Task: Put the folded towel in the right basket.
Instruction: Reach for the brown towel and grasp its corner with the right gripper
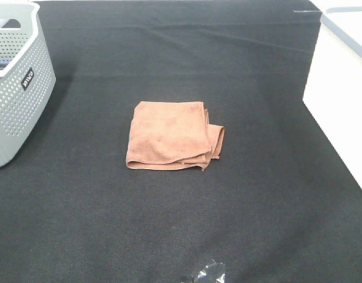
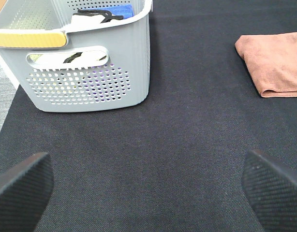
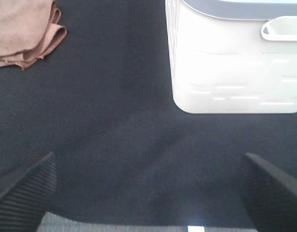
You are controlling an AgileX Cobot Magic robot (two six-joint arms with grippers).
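A folded brown towel (image 1: 172,135) lies on the black cloth in the middle of the table. It also shows in the left wrist view (image 2: 275,63) and in the right wrist view (image 3: 23,30). The white right basket (image 1: 340,88) stands at the right edge and shows in the right wrist view (image 3: 235,63). My left gripper (image 2: 146,188) is open and empty, well above the cloth, well short of the towel. My right gripper (image 3: 148,191) is open and empty near the table's front edge, apart from towel and basket. Neither gripper shows in the exterior high view.
A grey perforated basket (image 1: 16,82) stands at the left and holds several cloths, seen in the left wrist view (image 2: 90,63). A small dark shiny object (image 1: 206,274) lies at the front edge. The black cloth (image 1: 169,224) covers the table.
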